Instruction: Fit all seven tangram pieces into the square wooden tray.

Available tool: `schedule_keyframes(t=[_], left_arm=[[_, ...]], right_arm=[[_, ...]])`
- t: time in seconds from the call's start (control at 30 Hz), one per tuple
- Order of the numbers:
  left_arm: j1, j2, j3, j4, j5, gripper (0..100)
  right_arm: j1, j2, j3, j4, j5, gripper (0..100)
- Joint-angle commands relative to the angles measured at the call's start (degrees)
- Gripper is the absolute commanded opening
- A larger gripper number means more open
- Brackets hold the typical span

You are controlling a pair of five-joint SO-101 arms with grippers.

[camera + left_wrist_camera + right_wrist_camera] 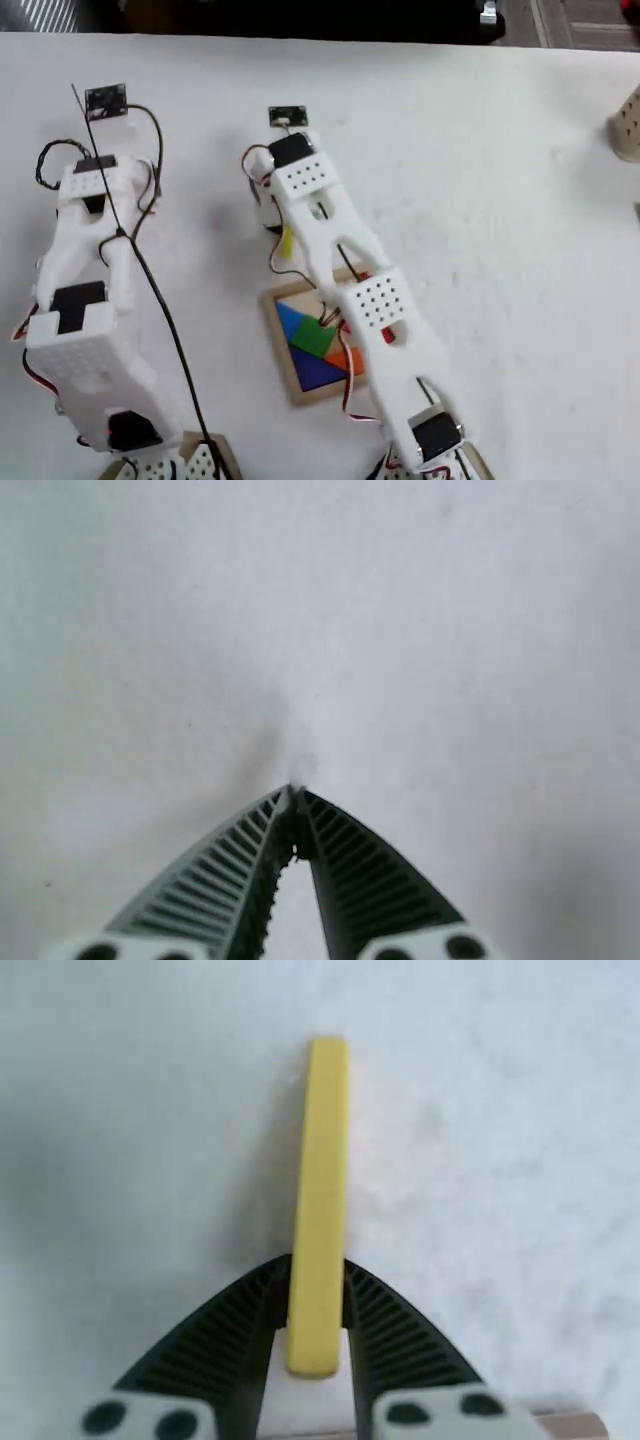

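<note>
The right gripper (316, 1268) pinches the yellow tangram piece (322, 1160) edge-on, just past the wooden tray's (282, 350) far side. The left gripper (296, 802) is closed on nothing above the table (450, 630)

Surface: white table (480, 150), evenly lit | far edge: dark strip (300, 15) | beyond: grey floor (590, 20) | right edge: tan perforated object (627, 125)

The high camera looks steeply down over the table (480, 180) from the edge where the arms stand. The wrist cameras peer closely past the left gripper (295, 800) and right gripper (318, 1305) onto its surface. High and right wrist views share the yellow piece (322, 1180).
</note>
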State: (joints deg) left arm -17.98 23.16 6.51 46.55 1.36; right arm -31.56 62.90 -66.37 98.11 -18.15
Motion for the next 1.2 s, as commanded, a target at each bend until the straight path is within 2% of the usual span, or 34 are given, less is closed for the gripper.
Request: schedule_keyframes(t=[0.0,0.37,0.5,0.77,0.87,1.03,1.17], left_arm=[[0.31,-0.22,-3.16,-0.79,-0.7,3],[0.31,-0.22,-2.9,-1.93,-0.7,3],[0.31,-0.22,-2.81,-1.93,-0.7,3],[0.31,-0.22,-2.73,-1.93,-0.7,3],[0.31,-0.22,-2.73,-1.85,-0.7,3],[0.22,-0.31,-2.64,-1.76,-0.7,3],[0.22,-0.31,-2.64,-1.76,-0.7,3]], right_arm=[[0.04,-12.44,9.14,0.75,3.34,1.7],[-0.48,-47.78,48.62,-0.75,13.36,1.7],[-0.48,-56.4,66.11,-7.52,16.97,1.7],[-3.91,-72.4,92.31,-19.38,39.12,1.7],[-4.26,-76.88,97.76,-23.87,42.81,1.9],[-4.09,-78.02,105.23,-28.62,56.97,1.9],[-4.0,-78.02,108.92,-33.01,65.14,2.1]])
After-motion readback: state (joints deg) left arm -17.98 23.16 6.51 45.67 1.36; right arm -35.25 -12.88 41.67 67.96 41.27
